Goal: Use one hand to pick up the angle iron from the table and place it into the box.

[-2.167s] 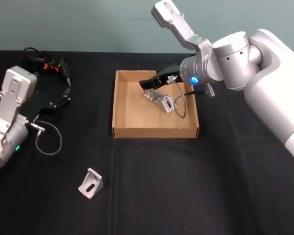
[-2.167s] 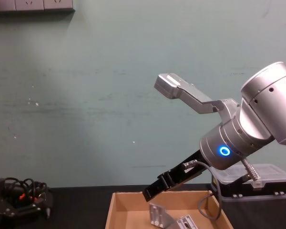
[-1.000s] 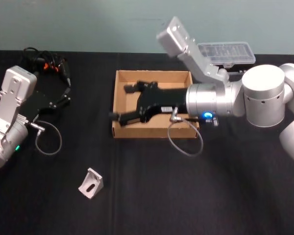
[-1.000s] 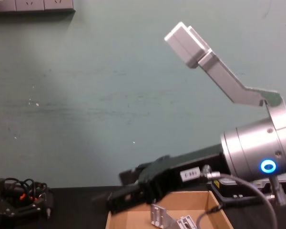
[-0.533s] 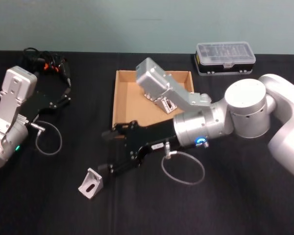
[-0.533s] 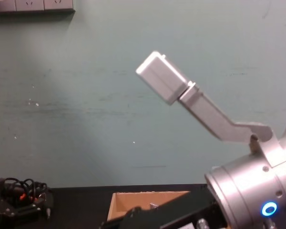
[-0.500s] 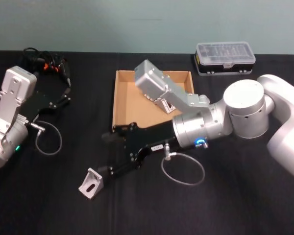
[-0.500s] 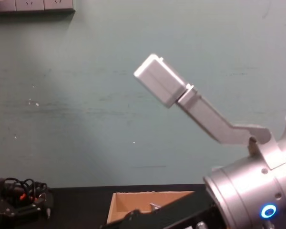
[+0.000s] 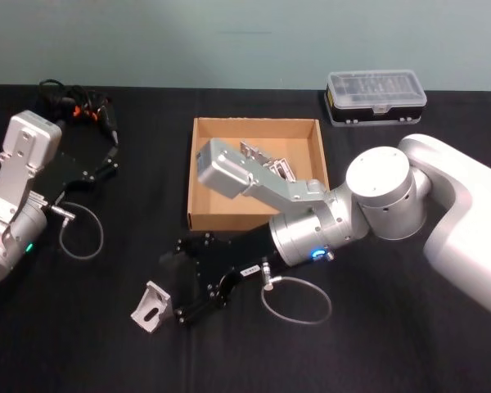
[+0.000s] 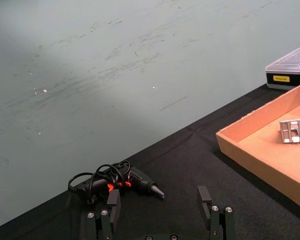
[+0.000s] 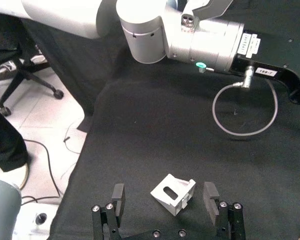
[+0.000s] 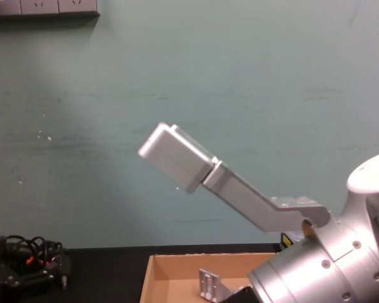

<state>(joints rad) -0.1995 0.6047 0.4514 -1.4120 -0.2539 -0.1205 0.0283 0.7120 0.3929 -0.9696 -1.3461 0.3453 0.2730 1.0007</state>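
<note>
The black table (image 9: 409, 344) ran to a teal wall, with the box (image 9: 197, 176) near its middle and a clear-lidded plastic case (image 9: 376, 96) behind it to the right. The angle iron (image 9: 151, 308) lay on the bare table, in front of the box and to its left, well apart from it.

The right pincer (image 9: 174, 288) reached across in front of the box, and the angle iron lay just off its tips on the left. Seen from the right wrist, the angle iron (image 11: 173, 194) sat inside the gap of the right pincer (image 11: 163, 190). The jaws were spread wide, one finger on each side and neither touching it, and the piece lay a little nearer one finger than the other. How close the fingertips stood to the table could not be read.

The piece was stubby, with no strong long axis. One flange faced up and outward showing its slot, and the slot and the corner fold ran at a slant to the line between the fingers, so the closing would probably meet it somewhat crooked unless the wrist turned.

The left pincer (image 10: 158, 200) was parked at the table's left edge, jaws spread and holding nothing, far from the angle iron. The right arm was plainly the nearer one.
</note>
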